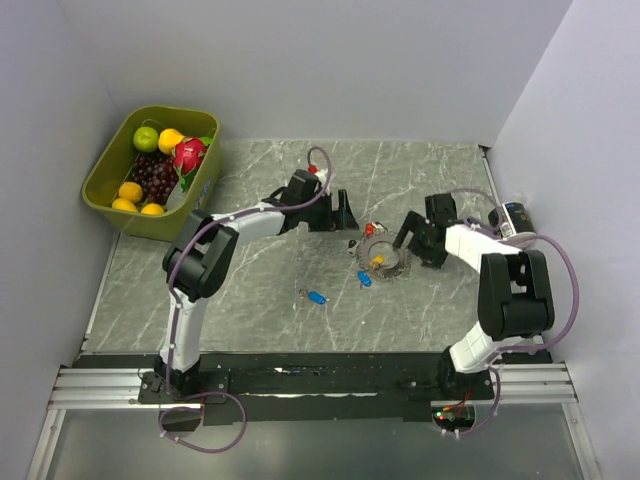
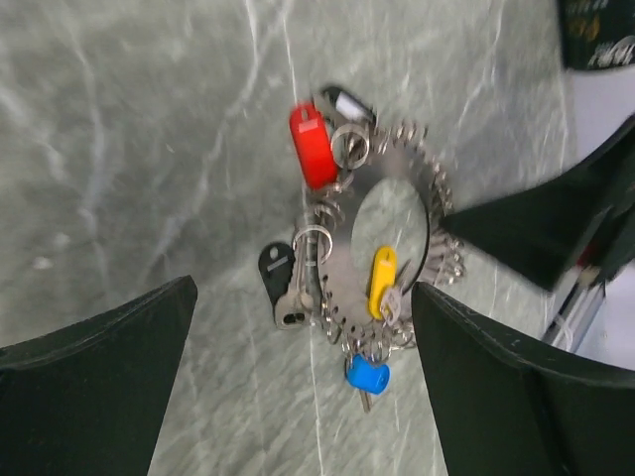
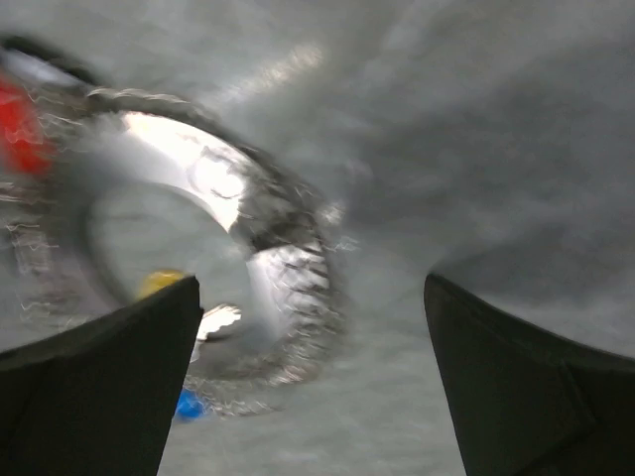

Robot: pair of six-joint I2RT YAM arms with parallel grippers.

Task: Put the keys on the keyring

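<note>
The keyring (image 1: 398,268) is a flat silvery ring with a beaded rim and lies at the middle of the table. Around it are keys: a red key (image 2: 313,144), a black key (image 2: 276,273), a yellow key (image 2: 382,278) and a blue key (image 2: 366,375). Whether they hang on the keyring I cannot tell. Another blue key (image 1: 316,296) lies loose to the keyring's near left. My left gripper (image 1: 345,215) hovers open just left of the keyring (image 2: 342,263). My right gripper (image 1: 412,242) is open just to its right. The right wrist view is blurred, with the keyring (image 3: 283,273) ahead and left of the gripper (image 3: 313,283).
A green basket (image 1: 105,170) of fruit stands at the back left corner. White walls close in the table on three sides. A small black device (image 1: 512,215) sits at the right edge, behind my right arm.
</note>
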